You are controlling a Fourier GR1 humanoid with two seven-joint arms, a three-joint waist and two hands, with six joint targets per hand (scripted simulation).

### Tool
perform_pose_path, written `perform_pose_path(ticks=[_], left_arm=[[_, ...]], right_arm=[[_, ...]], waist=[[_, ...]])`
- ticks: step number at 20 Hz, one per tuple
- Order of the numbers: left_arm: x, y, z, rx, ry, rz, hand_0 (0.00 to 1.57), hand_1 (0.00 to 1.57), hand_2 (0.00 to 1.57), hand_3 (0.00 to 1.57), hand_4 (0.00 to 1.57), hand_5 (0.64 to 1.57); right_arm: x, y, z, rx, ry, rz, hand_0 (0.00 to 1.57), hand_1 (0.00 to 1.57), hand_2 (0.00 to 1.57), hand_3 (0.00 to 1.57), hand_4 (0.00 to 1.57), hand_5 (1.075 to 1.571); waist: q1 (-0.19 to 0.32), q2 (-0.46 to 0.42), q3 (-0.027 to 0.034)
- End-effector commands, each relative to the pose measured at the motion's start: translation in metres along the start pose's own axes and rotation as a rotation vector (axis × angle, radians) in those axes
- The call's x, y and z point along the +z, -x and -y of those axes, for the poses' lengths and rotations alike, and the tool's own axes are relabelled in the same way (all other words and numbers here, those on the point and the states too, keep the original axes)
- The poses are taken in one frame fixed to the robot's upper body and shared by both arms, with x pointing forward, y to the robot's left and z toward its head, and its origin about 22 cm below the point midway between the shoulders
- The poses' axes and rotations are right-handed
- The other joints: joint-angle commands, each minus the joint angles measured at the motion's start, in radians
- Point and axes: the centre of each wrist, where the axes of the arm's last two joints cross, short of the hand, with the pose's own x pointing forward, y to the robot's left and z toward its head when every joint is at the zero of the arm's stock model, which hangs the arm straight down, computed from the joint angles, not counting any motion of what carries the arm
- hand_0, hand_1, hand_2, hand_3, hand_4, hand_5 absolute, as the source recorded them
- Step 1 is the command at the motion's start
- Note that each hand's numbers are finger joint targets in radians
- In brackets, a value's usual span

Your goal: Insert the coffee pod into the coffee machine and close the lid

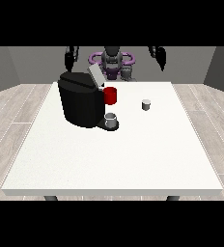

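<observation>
Centrally, coffee pod (146, 104) with bare table (114, 159) around, coffee machine (81, 99) lid raised, both robot hands' grip unclear

Each robot hand, at the view's left (71, 57) and right (159, 56), hangs raised.

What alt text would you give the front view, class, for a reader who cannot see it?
A black coffee machine with its lid raised stands on a white table, a small grey coffee pod to its right. Both robot hands hang raised behind the table.
</observation>
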Motion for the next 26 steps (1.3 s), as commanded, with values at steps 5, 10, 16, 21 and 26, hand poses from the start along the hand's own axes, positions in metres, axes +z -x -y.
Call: perform_pose_path(ticks=[5,10,16,21,26], left_arm=[[0.013,0.012,0.009,0.072,0.071,0.091,0.0,0.0,0.0,0.0,0.32,1.571],[0.018,0.015,0.011,0.106,0.116,0.144,0.0,0.0,0.0,0.0,0.28,1.571],[0.002,0.003,-0.01,-0.086,0.111,0.119,0.0,0.0,0.0,0.0,0.21,1.571],[-0.03,-0.004,-0.049,-0.2,0.078,0.102,0.0,0.0,0.0,0.0,0.0,1.571],[-0.063,-0.015,-0.066,-0.172,0.06,0.02,0.0,0.0,0.0,0.0,0.0,1.571]], right_arm=[[0.005,0.018,0.029,-0.019,-0.017,-0.044,0.0,0.0,0.0,0.0,0.13,1.571],[0.007,0.024,0.006,-0.062,0.195,0.034,0.0,0.0,0.0,0.0,0.09,1.571],[0.012,0.021,-0.011,-0.073,0.174,0.031,0.0,0.0,0.0,0.0,0.17,1.571],[-0.006,-0.005,-0.019,-0.094,0.118,0.108,0.0,0.0,0.0,0.0,0.17,1.571],[-0.011,-0.018,-0.036,-0.091,0.072,0.141,0.0,0.0,0.0,0.0,0.23,1.571]], waist=[[-0.021,0.021,-0.0236],[-0.028,0.003,-0.0235],[-0.058,0.001,-0.0234],[-0.113,0.085,-0.0238],[-0.164,0.137,-0.024]])
